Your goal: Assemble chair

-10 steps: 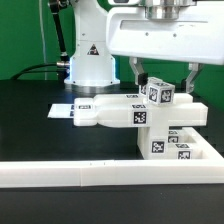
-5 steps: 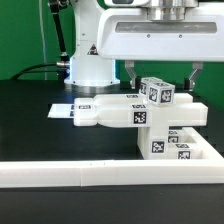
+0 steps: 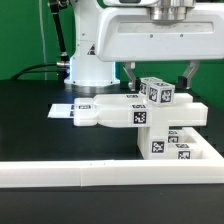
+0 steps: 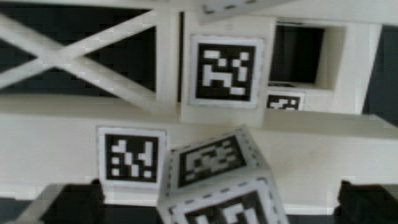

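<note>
1. Exterior view: we've got the chair (image 3: 150, 118) sitting on the dark surface (image 3: 40, 125), pushed up against the inside of the white rail (image 3: 80, 175) that runs along the front. We read that as bracing: the rail's corner gives the parts something to bear against while pieces are pressed in.
2. A long flat piece juts out toward the exterior view's left, over the marker board (image 3: 62, 110), while the blockier part stands at the right.
3. On top sits a small tagged cube (image 3: 157, 93), tilted rather than square, so we judge it not seated yet.
4. Our claw (image 3: 160, 72) hangs right above that cube, fingers (image 3: 133, 72) spread to either side with clear gaps, touching nothing. It's released and empty.
5. Wrist view: we're looking straight down on the chair (image 4: 178, 120), tags facing us, a cross-braced panel beyond.
6. The tilted cube (image 4: 222, 175) lies between the two dark fingertips (image 4: 68, 200), which is why we think the claw is lined up to grasp it.
7. Both tips stand apart from the cube here too, so no grip.
</note>
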Controlling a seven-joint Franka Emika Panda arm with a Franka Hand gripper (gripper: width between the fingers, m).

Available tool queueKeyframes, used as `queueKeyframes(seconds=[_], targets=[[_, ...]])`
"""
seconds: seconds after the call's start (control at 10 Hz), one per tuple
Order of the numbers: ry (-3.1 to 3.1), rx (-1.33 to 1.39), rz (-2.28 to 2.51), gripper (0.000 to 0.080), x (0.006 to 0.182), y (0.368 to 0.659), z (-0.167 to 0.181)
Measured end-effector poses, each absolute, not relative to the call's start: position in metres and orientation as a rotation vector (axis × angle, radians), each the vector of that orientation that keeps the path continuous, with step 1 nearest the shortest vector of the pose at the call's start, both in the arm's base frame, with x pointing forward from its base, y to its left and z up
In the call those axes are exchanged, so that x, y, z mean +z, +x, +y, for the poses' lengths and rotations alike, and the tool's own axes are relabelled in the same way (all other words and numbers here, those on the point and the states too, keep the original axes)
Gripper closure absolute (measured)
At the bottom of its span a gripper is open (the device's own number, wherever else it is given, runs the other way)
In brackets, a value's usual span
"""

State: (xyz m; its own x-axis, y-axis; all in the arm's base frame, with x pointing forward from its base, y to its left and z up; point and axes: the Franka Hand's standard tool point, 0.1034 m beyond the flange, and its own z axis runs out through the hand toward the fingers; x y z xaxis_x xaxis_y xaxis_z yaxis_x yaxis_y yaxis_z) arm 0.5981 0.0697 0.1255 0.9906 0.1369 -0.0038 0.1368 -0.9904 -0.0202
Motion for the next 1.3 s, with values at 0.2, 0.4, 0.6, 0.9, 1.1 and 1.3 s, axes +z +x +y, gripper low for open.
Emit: queueKeyframes(seconds=[0.2,0.4,0.6,0.9,1.1,1.3], targets=[[-3.114,0.008,-0.223,0.0151,0.1255,0.5981,0.0695],[-3.114,0.008,-0.22,0.0402,0.1255,0.5982,0.0692],[-3.117,0.008,-0.173,0.0514,0.1255,0.5982,0.069],[-3.121,0.01,0.005,0.0514,0.1255,0.5982,0.069],[-3.106,0.014,0.318,0.0514,0.1253,0.598,0.0699],[-3.073,0.016,0.559,0.0513,0.1252,0.5979,0.0703]])
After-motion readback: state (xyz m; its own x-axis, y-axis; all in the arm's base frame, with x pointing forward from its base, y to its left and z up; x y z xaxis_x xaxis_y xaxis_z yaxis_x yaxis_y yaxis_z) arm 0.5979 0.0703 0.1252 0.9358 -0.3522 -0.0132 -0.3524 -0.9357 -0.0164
